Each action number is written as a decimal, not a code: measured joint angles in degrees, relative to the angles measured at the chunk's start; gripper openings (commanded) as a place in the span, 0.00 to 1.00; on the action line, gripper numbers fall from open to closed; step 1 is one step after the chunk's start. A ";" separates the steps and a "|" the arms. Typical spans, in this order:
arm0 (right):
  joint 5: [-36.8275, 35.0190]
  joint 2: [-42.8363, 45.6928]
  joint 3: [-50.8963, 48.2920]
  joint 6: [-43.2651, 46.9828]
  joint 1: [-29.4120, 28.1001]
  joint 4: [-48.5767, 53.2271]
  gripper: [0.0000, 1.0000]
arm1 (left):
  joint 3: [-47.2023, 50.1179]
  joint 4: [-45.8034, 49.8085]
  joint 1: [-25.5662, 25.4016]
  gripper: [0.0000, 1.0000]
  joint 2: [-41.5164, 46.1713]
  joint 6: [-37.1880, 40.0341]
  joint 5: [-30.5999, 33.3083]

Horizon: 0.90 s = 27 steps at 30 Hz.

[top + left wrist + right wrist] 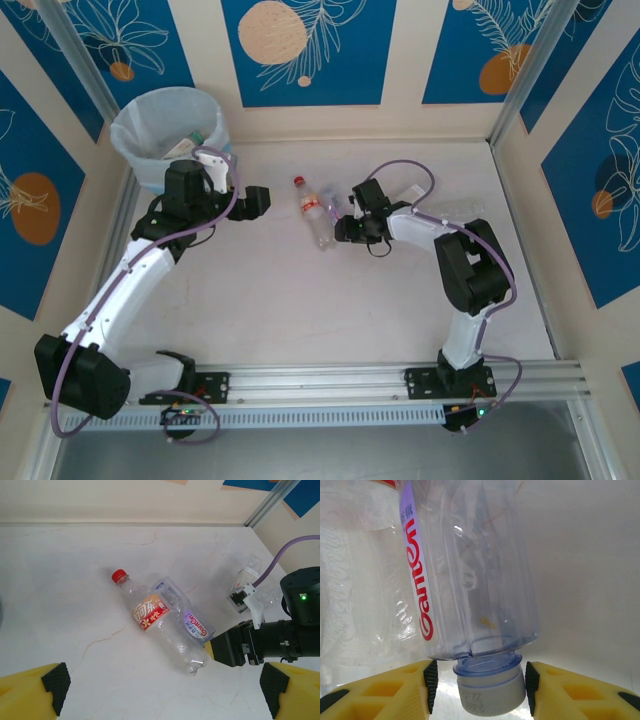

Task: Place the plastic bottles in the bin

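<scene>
Two bottles [150, 615] touching, right hand [479, 685] flanking one's white cap [490, 696]

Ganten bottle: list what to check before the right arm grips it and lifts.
1. Cap of the Ganten bottle sits between the right gripper's fingers: ok.
2. Fingers firmly on the cap: not ok, a gap shows on one side.
3. Bottle free of its neighbour: not ok, the red-capped bottle lies against it and might be dragged along.
4. Left gripper open and holding nothing: ok.
5. Way to the bin: cannot tell, the left arm sits right beside it and may be in the way.
</scene>
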<state>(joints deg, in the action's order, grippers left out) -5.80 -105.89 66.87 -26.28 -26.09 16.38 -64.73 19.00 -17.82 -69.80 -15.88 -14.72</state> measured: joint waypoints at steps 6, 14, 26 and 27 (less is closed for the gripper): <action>-0.20 -0.76 0.37 0.00 -0.17 -0.22 0.54 | 0.00 0.00 0.00 0.99 0.00 0.00 0.00; -0.24 -1.29 0.44 -0.02 -0.22 -0.50 0.54 | 0.00 0.00 0.00 0.99 0.00 0.00 0.02; -1.53 -1.95 0.44 -0.04 -0.61 -1.27 0.39 | 0.00 0.15 0.00 0.99 0.00 0.00 0.31; -1.60 -1.95 0.42 -0.02 -0.68 -1.38 0.37 | 0.00 0.15 0.00 0.99 0.00 0.00 0.42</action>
<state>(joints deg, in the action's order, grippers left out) -7.40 -107.83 67.29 -26.30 -26.76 15.00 -64.73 19.16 -17.82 -69.80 -15.88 -14.31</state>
